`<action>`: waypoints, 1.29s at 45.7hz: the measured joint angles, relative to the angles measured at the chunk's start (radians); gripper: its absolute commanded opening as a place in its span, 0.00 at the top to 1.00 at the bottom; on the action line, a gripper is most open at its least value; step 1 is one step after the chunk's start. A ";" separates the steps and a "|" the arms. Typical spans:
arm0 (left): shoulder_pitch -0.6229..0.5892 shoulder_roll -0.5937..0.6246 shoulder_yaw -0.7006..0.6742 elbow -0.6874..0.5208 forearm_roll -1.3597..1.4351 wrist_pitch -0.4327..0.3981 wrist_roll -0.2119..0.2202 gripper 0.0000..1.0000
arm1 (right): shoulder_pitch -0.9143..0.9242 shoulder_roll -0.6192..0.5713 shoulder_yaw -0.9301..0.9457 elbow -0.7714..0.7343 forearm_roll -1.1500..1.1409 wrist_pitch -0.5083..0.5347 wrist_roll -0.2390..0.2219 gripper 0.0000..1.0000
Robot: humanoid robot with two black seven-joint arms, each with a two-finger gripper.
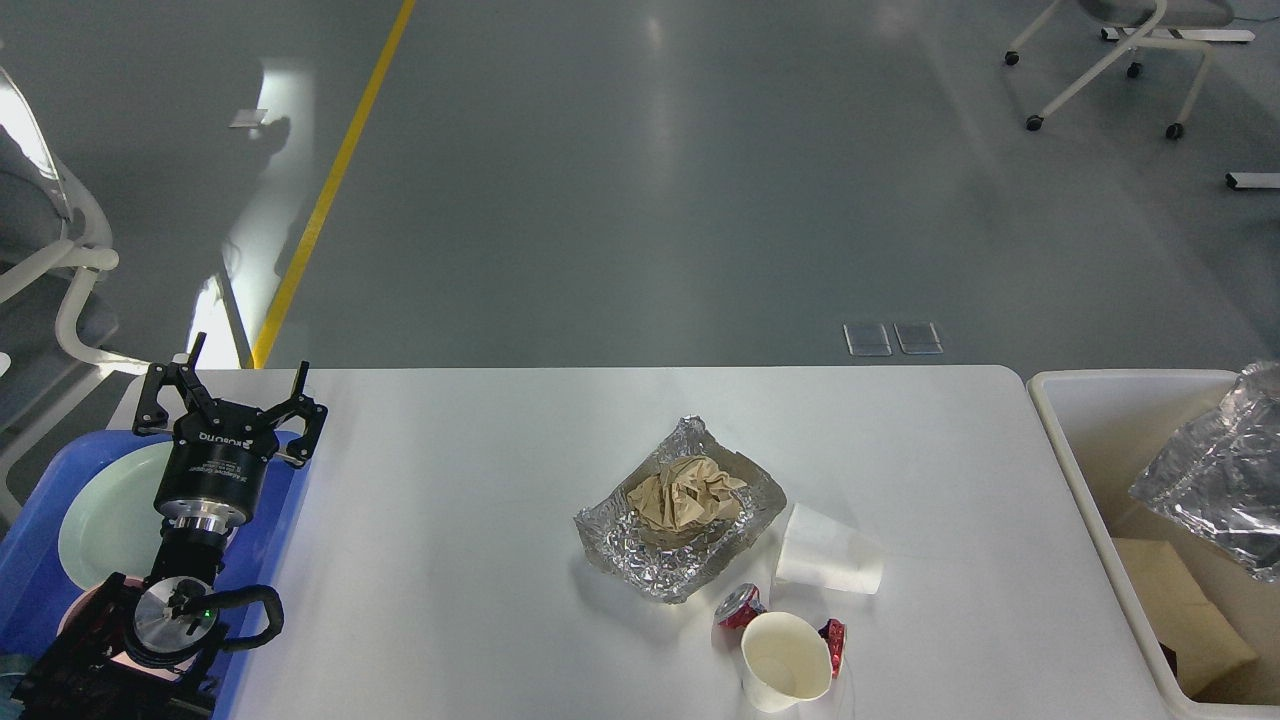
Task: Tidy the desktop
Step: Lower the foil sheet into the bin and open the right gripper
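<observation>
Meanwhile, the left gripper [247, 372] hangs wide open and empty over a blue tray [290, 510] at the desktop's [450, 600] far-left corner.

Head view, one camera.
It looks forward and down over the desktop [480, 560], floor [640, 180] beyond.

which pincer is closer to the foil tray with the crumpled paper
Left. The left pincer hovers over the blue tray, well left of the foil tray. The right pincer is not in view.

The desktop [480, 560] bears foil tray [680, 520], two cups [828, 562], blue tray [285, 520].
</observation>
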 measured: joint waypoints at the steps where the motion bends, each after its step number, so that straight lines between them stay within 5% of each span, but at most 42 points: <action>1: 0.000 0.000 0.000 0.000 0.000 0.000 0.000 0.03 | -0.021 0.017 0.000 -0.020 0.000 -0.024 -0.001 1.00; 14: 0.000 0.000 0.000 0.000 0.000 0.000 0.000 0.03 | -0.245 0.234 -0.003 -0.275 0.001 -0.159 -0.012 1.00; 43: 0.000 0.000 0.000 0.000 0.000 0.000 0.000 0.03 | -0.337 0.328 -0.002 -0.286 0.002 -0.177 -0.016 1.00; 44: 0.000 0.000 0.000 0.000 0.000 0.000 0.000 0.03 | -0.337 0.329 -0.001 -0.286 0.002 -0.177 -0.016 0.96; 48: 0.000 0.000 0.000 0.000 0.000 0.000 0.000 0.03 | -0.338 0.330 0.000 -0.286 0.004 -0.182 -0.016 0.23; 50: 0.000 0.000 0.000 0.000 0.000 0.000 0.000 0.03 | -0.339 0.330 0.000 -0.286 0.005 -0.191 -0.016 0.00; 59: 0.000 -0.001 0.000 0.000 0.000 0.000 0.000 0.03 | -0.331 0.320 -0.002 -0.279 0.005 -0.272 -0.015 0.00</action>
